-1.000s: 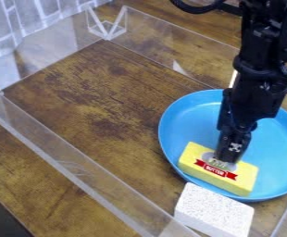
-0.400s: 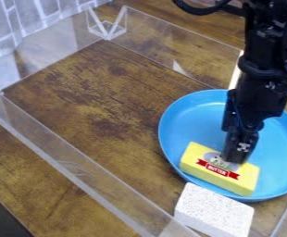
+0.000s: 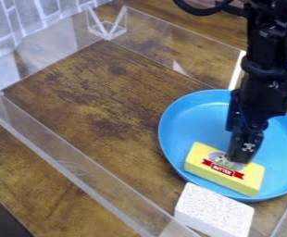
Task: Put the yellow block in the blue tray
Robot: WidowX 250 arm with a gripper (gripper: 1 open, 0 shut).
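Observation:
The yellow block (image 3: 208,161) lies flat in the blue tray (image 3: 183,116), at the tray's near edge, with its red-and-white label facing up. My gripper (image 3: 242,152) points straight down right over the block's middle, and its dark fingertips sit at the block's top face. The jaws look closed and the block rests on the tray floor. The gripper body hides the far part of the block.
A white speckled sponge-like block (image 3: 214,211) lies just outside the tray's near rim. Tray and blocks sit on a wooden board (image 3: 96,93) enclosed by low clear plastic walls (image 3: 59,159). The black arm rises at the upper right.
The yellow block lies slightly further right in the tray than a second ago. The gripper has stayed over it, closed throughout.

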